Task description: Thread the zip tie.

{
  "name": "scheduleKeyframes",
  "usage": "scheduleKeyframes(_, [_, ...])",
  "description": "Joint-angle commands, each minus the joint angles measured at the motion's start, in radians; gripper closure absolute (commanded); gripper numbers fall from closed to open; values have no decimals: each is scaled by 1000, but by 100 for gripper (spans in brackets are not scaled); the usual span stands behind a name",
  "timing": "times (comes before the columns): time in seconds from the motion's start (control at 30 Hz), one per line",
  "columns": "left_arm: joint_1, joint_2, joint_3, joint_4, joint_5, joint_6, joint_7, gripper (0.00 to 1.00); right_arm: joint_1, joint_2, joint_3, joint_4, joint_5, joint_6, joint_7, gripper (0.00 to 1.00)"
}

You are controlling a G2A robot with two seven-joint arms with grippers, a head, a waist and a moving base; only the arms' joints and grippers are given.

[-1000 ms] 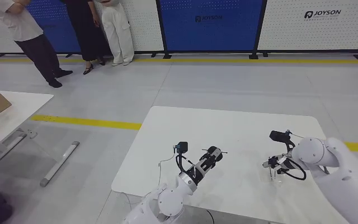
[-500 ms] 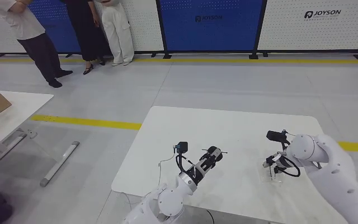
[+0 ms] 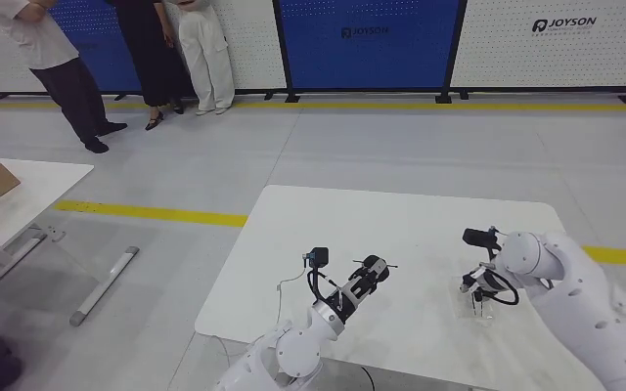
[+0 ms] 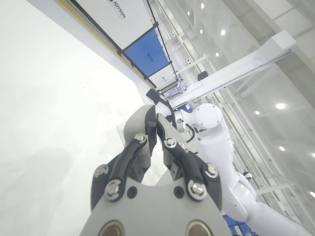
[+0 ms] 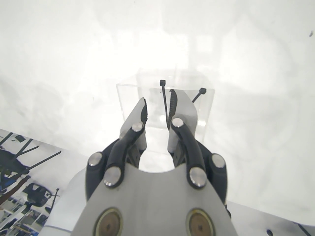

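"So, where's the zip tie (image 5: 164,100) sitting?"

"Right between the tips of my right gripper (image 5: 158,96). It stands head up in a clear box (image 5: 123,104), with its strap close against one finger (image 5: 187,111). As far as I can see, nothing pinches it. A second zip tie (image 5: 198,96) leans in the same box, just outside that finger."

"And the fingers there?"

"Spread apart, tips over the box, which rests on the white table (image 3: 411,215)."

"What about the left gripper (image 4: 155,112)?"

"Well apart from the box, over bare tabletop, with its pads pressed together. I see a small dark bit between the pads, but I cannot tell what it is."
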Motion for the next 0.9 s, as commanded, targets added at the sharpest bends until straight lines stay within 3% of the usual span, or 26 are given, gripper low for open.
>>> scheduleKeyframes(0.0, [0,0,0,0,0,0,0,100,3,-3,-2,6,-3,0,1,77])
scheduleKeyframes(0.37, [0,0,0,0,0,0,0,100,29,-26,-25,64,-9,-1,9,78])
scheduleKeyframes(0.5, [0,0,0,0,0,0,0,100,39,-34,-33,81,-13,-2,10,84])
scheduleKeyframes(0.53, [0,0,0,0,0,0,0,100,40,-36,-35,84,-13,-3,10,92])
scheduleKeyframes(0.6, [0,0,0,0,0,0,0,100,44,-39,-37,90,-16,-4,10,99])
scheduleKeyframes(0.87, [0,0,0,0,0,0,0,100,40,-38,-21,86,-25,-18,14,100])
